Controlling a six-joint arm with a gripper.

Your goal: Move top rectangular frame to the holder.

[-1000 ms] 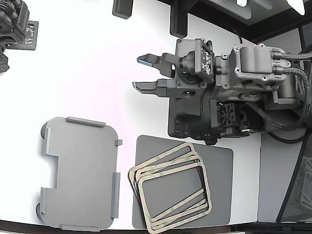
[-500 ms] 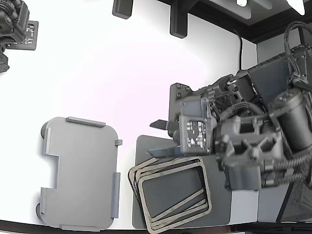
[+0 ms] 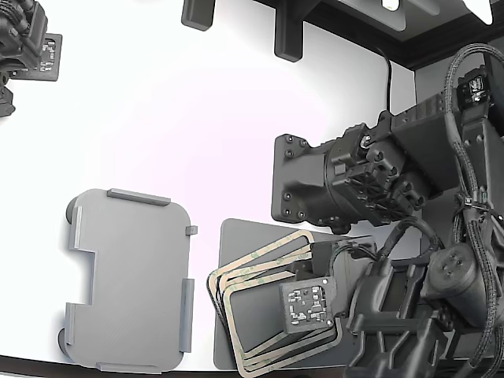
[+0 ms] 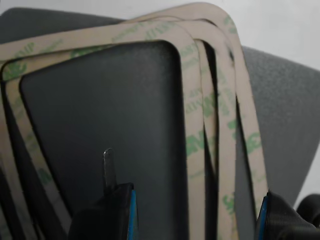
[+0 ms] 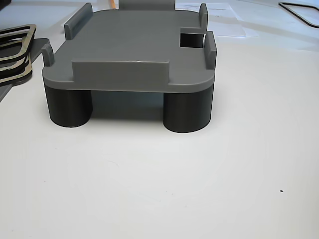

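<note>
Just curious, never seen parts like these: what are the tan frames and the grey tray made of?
The top rectangular frame looks like thin paper-backed adhesive sheet: matte tan, with green printed lettering. The holder looks like matte grey plastic, perhaps printed, with blocky tabs and dark round legs.

The holder (image 5: 129,47) looks matt grey plastic; the frames (image 4: 200,100) seem thin matt paper (green print).

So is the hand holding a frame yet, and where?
Nothing held yet: the hand is open, fingers either side of the top frame's long edge.
</note>
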